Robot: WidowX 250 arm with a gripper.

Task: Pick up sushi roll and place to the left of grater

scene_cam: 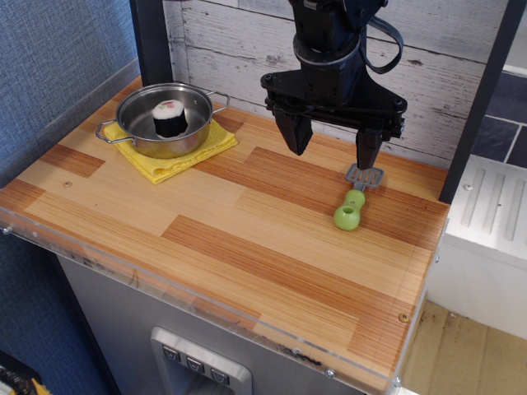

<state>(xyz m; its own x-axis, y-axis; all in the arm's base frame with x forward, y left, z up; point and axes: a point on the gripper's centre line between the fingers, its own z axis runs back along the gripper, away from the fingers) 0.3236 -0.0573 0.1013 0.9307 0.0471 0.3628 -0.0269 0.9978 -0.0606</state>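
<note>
The sushi roll stands upright inside a steel pot at the back left of the table; its sides are black and its top is white with a pink and green centre. The grater lies at the right, grey slotted head toward the wall and lime-green handle with its ring toward the front. My gripper hangs above the back of the table, open and empty. Its right finger is just above the grater's head. It is far to the right of the sushi roll.
The pot sits on a yellow cloth. A white plank wall runs behind the table, with dark posts at left and right. A clear plastic lip edges the table's front.
</note>
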